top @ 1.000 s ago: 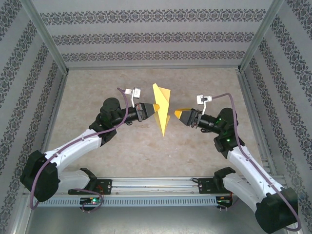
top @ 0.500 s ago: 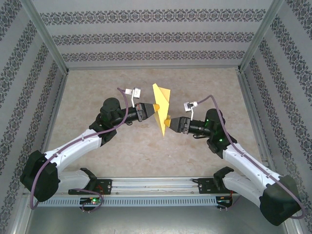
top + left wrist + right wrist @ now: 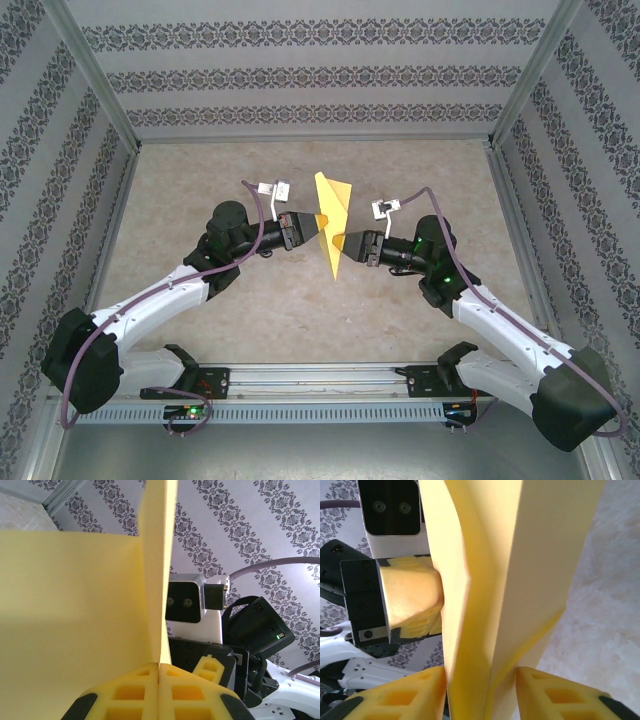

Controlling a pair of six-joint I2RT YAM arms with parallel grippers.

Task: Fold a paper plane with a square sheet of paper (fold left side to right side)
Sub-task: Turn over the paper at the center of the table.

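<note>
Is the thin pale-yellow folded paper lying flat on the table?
No, the pale-yellow folded paper stands up on its edge, pinched between the shut fingers of the left gripper.

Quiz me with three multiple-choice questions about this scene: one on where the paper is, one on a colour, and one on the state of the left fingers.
1. Where is the paper? A in the far left corner; B between the left fingers and the right fingers; C by the arms' bases.
2. What colour is the paper? A pale yellow; B blue; C white.
3. How are the left fingers? A wide open; B shut on nothing; C shut on the paper.
Answers: B, the top view shows it mid-scene between both sets of fingertips; A, every view shows it yellow; C, the left wrist view shows the pads meeting on the paper's edge.
</note>
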